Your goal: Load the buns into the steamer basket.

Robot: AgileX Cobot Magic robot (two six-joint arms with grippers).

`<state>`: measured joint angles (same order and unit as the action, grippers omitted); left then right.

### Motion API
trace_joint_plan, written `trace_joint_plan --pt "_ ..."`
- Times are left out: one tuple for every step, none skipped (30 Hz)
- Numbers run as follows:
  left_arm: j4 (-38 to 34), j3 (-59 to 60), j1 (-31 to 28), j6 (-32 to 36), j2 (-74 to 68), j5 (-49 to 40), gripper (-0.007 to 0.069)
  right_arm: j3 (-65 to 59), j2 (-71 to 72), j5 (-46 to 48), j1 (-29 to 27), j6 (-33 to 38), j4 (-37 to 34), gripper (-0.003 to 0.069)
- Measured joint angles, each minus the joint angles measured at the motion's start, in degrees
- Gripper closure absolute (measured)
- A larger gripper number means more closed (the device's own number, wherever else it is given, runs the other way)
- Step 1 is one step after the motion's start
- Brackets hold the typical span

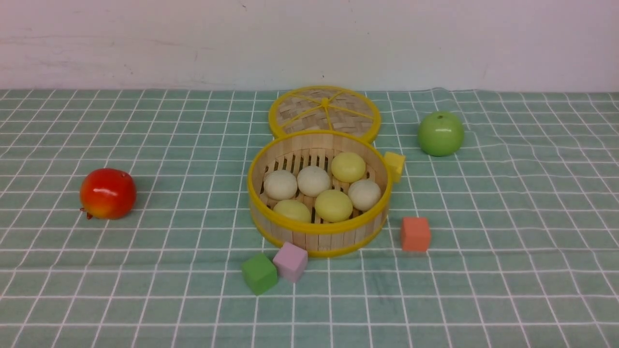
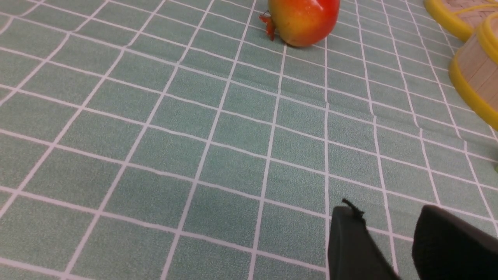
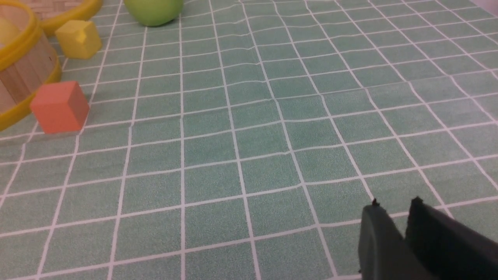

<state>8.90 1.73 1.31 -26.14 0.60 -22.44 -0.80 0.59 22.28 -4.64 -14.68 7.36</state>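
Both arms hang low over the table, empty: the left gripper has its jaws apart, the right gripper has only a slim gap. Farther out, between them, all six buns sit in the basket.

bright, even light from above leaves only soft, short shadows. small glare spots sit on the red pomegranate and green apple. both wrist views are slightly grainy, with the near gripper fingers blurred.

Both arms end in matte black, blunt fingers with frayed tips.
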Motion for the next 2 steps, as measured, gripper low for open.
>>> trace_joint_plan --pt "0.00 0.00 0.00 0.00 0.00 0.00 0.0386 0.00 0.00 0.00 0.00 0.00 0.00 0.0540" --pt "0.00 0.00 0.00 0.00 0.00 0.00 0.0386 0.00 0.00 0.00 0.00 0.00 0.00 0.0538"
